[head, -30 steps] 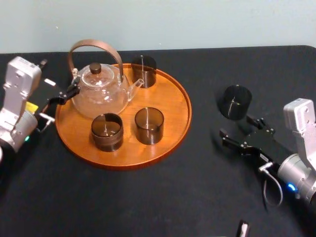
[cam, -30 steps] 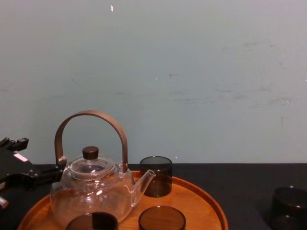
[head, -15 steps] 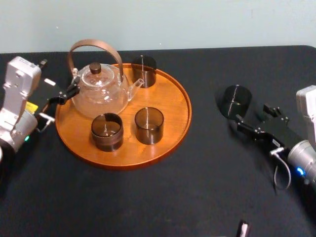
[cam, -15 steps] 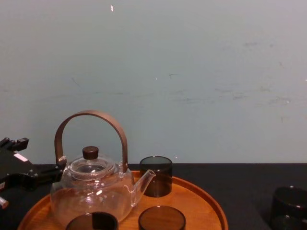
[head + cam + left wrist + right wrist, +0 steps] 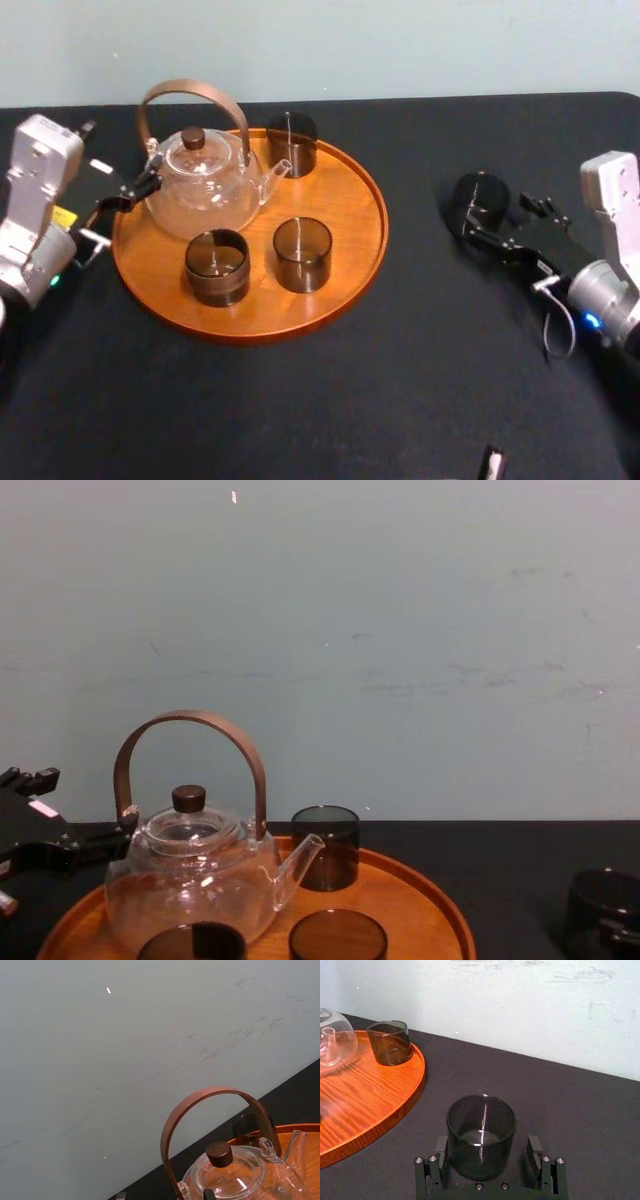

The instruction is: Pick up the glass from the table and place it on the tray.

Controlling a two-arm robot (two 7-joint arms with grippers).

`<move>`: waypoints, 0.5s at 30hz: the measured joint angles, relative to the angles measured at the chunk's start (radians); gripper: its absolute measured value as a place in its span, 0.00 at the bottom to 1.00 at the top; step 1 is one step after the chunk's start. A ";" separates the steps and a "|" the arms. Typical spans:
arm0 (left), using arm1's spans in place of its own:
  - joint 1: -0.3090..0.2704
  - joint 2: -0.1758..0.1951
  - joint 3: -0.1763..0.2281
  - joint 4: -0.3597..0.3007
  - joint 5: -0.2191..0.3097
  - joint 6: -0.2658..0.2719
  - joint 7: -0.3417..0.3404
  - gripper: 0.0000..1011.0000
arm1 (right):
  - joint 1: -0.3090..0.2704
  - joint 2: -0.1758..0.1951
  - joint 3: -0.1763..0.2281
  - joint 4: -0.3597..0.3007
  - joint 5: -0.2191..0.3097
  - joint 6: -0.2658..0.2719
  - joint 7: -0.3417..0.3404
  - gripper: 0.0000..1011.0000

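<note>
A dark smoked glass (image 5: pixel 480 200) (image 5: pixel 481 1132) (image 5: pixel 603 905) stands upright on the black table (image 5: pixel 400 380), to the right of the tray. My right gripper (image 5: pixel 499 218) (image 5: pixel 487 1152) is open, with one finger on each side of the glass near its base and a small gap to each finger. The round orange-brown wooden tray (image 5: pixel 352 205) (image 5: pixel 395 1095) (image 5: pixel 425 905) lies left of centre. My left gripper (image 5: pixel 128 194) (image 5: pixel 45 842) is parked, open, at the tray's left rim beside the teapot.
On the tray stand a glass teapot (image 5: pixel 200 190) (image 5: pixel 235 1180) with a brown arched handle and three dark glasses (image 5: pixel 291 143) (image 5: pixel 302 254) (image 5: pixel 216 266). A pale wall runs along the table's far edge. Bare black table lies between the tray and the right gripper.
My right gripper has moved forward and up the table to the glass, and its fingers now stand on either side of it. The glass, tray and left arm have not moved.
</note>
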 joint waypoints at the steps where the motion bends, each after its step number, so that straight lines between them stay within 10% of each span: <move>1: 0.000 0.000 0.000 0.000 0.000 0.000 0.000 0.99 | 0.006 -0.001 -0.003 0.006 -0.002 -0.001 0.002 0.99; 15: 0.000 0.000 0.000 0.000 0.000 0.000 0.000 0.99 | 0.098 -0.026 -0.036 0.115 -0.017 -0.013 0.026 0.99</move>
